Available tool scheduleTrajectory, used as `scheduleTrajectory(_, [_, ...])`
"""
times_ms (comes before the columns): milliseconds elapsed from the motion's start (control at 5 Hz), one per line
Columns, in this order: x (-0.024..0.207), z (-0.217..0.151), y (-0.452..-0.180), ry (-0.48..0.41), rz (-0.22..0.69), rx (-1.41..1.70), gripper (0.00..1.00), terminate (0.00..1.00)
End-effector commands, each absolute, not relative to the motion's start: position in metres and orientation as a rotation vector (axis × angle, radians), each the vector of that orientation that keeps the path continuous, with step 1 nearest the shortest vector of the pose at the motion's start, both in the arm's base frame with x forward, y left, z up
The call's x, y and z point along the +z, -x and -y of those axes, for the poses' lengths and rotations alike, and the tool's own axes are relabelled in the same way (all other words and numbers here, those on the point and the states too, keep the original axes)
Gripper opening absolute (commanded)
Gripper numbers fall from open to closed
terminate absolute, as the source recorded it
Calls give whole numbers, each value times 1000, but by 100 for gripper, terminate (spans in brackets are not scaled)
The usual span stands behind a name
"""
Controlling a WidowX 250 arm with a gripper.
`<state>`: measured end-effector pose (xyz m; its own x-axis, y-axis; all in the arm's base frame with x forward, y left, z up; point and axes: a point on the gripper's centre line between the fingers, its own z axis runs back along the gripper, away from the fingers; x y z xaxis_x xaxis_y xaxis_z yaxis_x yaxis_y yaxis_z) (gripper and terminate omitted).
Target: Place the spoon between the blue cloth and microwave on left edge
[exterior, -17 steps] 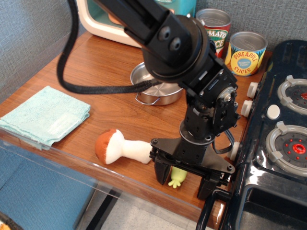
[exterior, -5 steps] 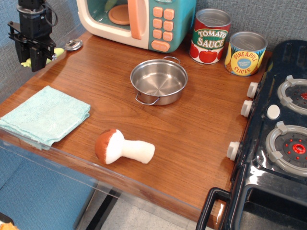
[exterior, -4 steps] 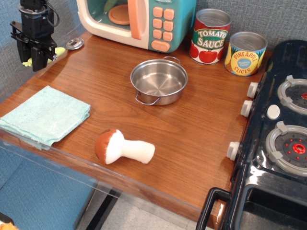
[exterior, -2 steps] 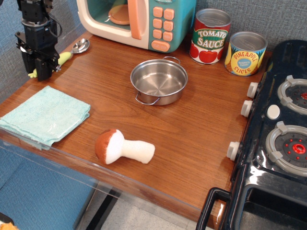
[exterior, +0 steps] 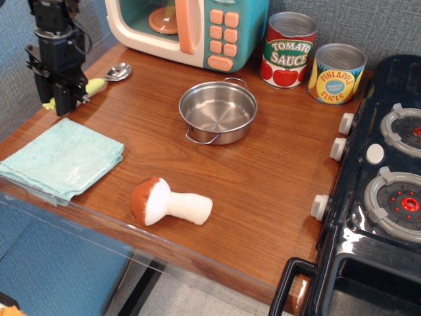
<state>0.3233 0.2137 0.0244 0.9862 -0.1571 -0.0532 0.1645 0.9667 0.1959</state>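
Note:
The spoon (exterior: 105, 79) has a shiny round bowl and a pale yellow-green handle. It lies level at the table's left edge, between the blue cloth (exterior: 64, 158) and the microwave (exterior: 210, 29). My gripper (exterior: 60, 102) is shut on the spoon's handle, whose nubs stick out to the left of the fingers. The bowl points right, toward the microwave. I cannot tell whether the spoon touches the table. The cloth lies flat at the front left, just below the gripper. The microwave stands at the back with its door shut.
A steel pot (exterior: 218, 112) sits mid-table. A plush mushroom (exterior: 168, 203) lies near the front edge. A tomato sauce can (exterior: 288, 49) and a pineapple can (exterior: 337, 72) stand at the back right. A toy stove (exterior: 381, 191) fills the right side.
The gripper carried the spoon from the front right to the far left edge. In the last second it came down and slightly right, bringing the spoon low over the wood.

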Motion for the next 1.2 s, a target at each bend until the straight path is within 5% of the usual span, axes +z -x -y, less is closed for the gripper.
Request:
scheduleTrajectory(0, [60,-223,-321,-214,36,-113,100,0])
scheduleTrajectory(600, [110,-219,-305,-155,157,-3,100,0])
scheduleTrajectory(1000, [104,-221,-303,-192,134,27,100,0])
